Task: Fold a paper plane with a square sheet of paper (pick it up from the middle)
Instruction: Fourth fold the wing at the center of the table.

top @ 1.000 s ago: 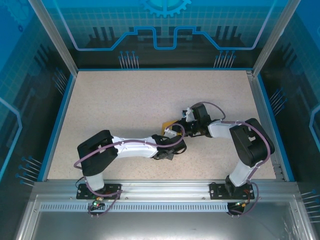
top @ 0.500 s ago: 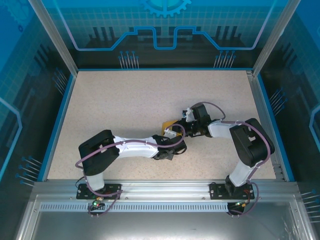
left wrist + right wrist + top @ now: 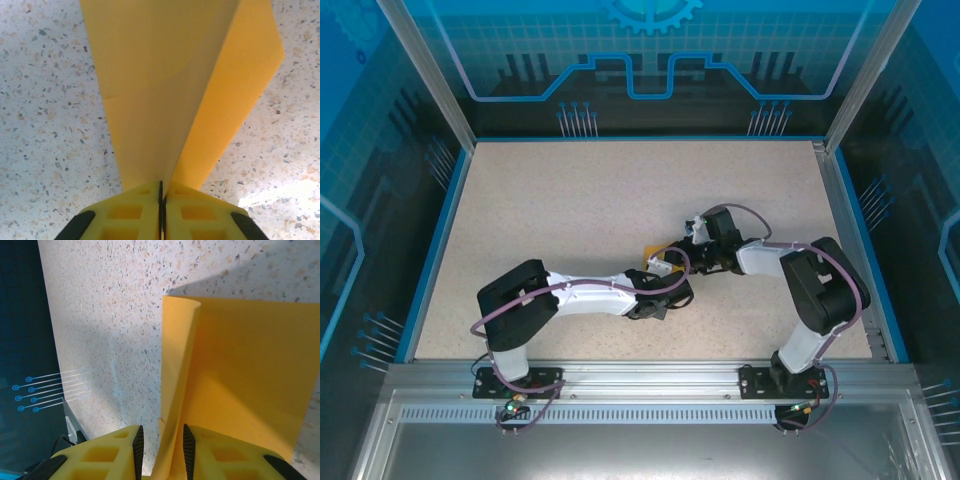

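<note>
1. Centrally on the speckled table (image 3: 570, 200), the square sheet of paper (image 3: 653, 256) is sitting creased and partly raised between the two arms' tips.
2. The left gripper (image 3: 161, 207) is pinching the sheet along its crease, with the jaws pressed together on the paper.
3. The right gripper (image 3: 160, 450) is straddling a curled fold of the sheet, with its jaws standing slightly apart around it.

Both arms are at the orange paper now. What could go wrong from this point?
Tearing: the left end effector is clamped on the orange paper; any pull from the other arm may rip the thin sheet.
Wrong crease: the right end effector stands open around a loose, curled fold, so closing now may press it crooked.
</note>
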{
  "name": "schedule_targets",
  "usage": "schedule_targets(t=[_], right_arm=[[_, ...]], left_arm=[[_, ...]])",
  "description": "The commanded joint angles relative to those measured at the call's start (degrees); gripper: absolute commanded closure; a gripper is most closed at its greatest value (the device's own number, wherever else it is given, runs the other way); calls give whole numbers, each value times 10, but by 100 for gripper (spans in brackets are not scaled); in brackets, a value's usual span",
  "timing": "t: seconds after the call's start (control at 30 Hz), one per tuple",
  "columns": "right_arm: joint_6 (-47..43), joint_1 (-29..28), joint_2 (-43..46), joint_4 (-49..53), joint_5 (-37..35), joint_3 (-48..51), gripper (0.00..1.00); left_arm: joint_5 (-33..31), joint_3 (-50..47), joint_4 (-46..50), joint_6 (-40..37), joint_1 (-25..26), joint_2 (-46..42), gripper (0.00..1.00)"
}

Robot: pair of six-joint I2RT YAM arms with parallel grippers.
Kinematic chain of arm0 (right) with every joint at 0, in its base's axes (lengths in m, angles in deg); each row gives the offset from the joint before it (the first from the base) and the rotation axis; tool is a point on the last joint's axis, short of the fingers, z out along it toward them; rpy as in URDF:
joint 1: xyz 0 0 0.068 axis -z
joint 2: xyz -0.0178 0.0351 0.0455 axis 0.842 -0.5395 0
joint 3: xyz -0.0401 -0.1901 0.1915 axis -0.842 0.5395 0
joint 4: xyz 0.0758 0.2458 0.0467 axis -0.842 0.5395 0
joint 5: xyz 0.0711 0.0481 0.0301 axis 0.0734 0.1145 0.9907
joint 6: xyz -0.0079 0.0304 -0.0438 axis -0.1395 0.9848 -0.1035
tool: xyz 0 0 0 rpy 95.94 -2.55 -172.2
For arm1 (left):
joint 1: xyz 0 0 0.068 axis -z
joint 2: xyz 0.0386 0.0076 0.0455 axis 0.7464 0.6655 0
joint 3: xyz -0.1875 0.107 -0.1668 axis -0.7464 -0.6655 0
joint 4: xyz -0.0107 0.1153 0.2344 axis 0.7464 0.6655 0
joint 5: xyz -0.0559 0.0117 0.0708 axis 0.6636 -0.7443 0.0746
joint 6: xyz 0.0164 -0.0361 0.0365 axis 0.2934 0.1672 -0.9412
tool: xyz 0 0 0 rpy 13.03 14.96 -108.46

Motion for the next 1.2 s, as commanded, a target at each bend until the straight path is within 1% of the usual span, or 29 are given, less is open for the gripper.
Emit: schedule_targets(t=[0.0, 0.03, 0.13, 0.23, 0.3, 0.4, 0.57, 0.73, 0.87, 1.0, 1.07, 1.17], right_arm=[[-37, 18, 56, 58, -32, -2, 68], [-43, 21, 70, 71, -41, -1, 68], [-65, 35, 116, 110, -69, 9, 61], [-81, 41, 157, 139, -97, 20, 56], [-84, 41, 181, 133, -98, 35, 54], [-80, 39, 206, 114, -92, 59, 51], [-77, 22, 213, 94, -81, 81, 51], [-74, -13, 194, 81, -86, 78, 58], [-64, -52, 173, 57, -90, 71, 71], [-43, -74, 139, 23, -85, 67, 82], [-30, -76, 129, -4, -78, 75, 84], [-15, -76, 115, -27, -66, 75, 85]], left_arm=[[36, -4, -19, 0, -13, -31, 90], [51, -11, -30, -5, -20, -40, 90], [96, -34, -66, -18, -39, -63, 91], [144, -65, -110, -30, -60, -82, 91], [192, -89, -148, -33, -81, -92, 91], [238, -109, -176, -37, -102, -100, 91], [286, -126, -201, -45, -127, -102, 90], [334, -141, -228, -43, -149, -99, 90], [356, -144, -234, -41, -161, -93, 90], [373, -155, -249, -34, -171, -91, 90], [384, -161, -257, -34, -177, -93, 90], [405, -169, -265, -35, -186, -92, 89]])
